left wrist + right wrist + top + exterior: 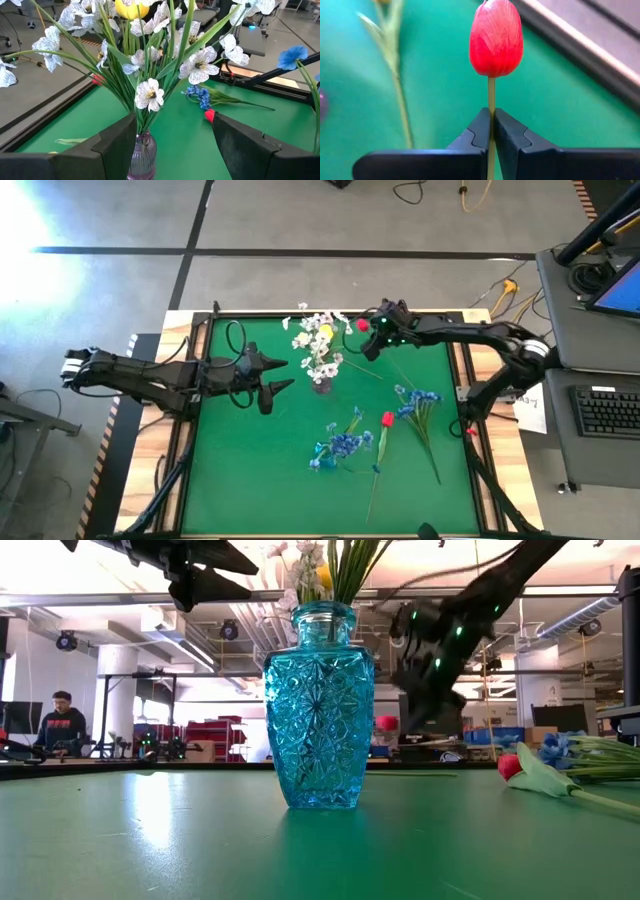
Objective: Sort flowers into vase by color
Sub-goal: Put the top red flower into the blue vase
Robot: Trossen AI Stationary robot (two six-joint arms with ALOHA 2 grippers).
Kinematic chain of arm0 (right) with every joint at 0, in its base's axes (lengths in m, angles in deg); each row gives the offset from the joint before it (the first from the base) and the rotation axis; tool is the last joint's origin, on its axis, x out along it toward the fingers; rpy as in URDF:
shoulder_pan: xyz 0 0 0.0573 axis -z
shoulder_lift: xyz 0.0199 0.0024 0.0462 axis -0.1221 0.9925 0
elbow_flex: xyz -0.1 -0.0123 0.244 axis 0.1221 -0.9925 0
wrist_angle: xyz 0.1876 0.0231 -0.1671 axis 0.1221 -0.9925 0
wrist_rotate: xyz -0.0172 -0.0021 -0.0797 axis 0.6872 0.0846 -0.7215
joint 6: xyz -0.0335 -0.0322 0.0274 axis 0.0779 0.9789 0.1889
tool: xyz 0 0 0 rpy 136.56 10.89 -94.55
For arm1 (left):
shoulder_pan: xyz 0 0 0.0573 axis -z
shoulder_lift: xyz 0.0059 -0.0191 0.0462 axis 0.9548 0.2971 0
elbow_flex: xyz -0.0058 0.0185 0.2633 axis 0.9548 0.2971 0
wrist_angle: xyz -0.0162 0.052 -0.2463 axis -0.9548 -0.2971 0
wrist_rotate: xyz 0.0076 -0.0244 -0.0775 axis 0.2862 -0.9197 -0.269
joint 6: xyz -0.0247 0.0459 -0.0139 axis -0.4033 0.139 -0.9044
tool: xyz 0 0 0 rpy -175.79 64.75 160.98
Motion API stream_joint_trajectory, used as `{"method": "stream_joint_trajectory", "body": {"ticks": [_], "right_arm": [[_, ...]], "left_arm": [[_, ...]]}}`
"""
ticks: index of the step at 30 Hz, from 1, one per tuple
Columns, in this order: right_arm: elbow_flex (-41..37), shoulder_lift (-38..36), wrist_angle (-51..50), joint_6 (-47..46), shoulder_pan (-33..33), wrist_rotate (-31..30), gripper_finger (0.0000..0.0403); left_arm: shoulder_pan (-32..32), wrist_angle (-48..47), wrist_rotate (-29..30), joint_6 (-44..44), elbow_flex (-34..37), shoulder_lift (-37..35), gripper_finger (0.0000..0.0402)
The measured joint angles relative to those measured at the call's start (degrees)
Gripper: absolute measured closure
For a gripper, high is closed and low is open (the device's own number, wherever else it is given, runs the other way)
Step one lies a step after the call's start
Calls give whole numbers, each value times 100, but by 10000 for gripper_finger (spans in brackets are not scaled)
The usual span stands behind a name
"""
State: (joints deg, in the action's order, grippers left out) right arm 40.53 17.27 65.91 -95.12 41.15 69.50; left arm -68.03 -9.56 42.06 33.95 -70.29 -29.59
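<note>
High view: a green felt-covered desk (250, 480) with pale wooden edging. Near its middle stands the vase (321, 384), filled with white blossoms (318, 345) and one yellow tulip (325, 332). The left pincer (283, 374) waits just beside the vase, its tapered dark fingers spread wide on nothing. The right pincer (366, 332) lies beyond the vase, shut on the thin stem of a red tulip (362, 325). On the near side of the vase lie a second red tulip (387, 419) and blue clustered blooms (343, 445).

Low view: a second vase is faceted turquoise glass with star-cut relief and a narrow neck.

Left wrist view: broad, blocky fingers (120, 145) frame the vase's ribbed neck and the strap-like leaves.

Right wrist view: notched fingertips (480, 132) pinch the pale stem just below the smooth, egg-shaped red bud.
</note>
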Motion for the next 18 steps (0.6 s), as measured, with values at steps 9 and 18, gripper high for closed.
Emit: {"method": "stream_joint_trajectory", "body": {"ticks": [9, 18], "right_arm": [[-81, -1631, 393, 37, -579, -7, 391], [-94, -2852, 821, 606, -1529, -431, 391]], "left_arm": [[0, 4, 2, 15, 0, 0, 155], [0, 9, 1, 20, 0, 0, 154]]}}
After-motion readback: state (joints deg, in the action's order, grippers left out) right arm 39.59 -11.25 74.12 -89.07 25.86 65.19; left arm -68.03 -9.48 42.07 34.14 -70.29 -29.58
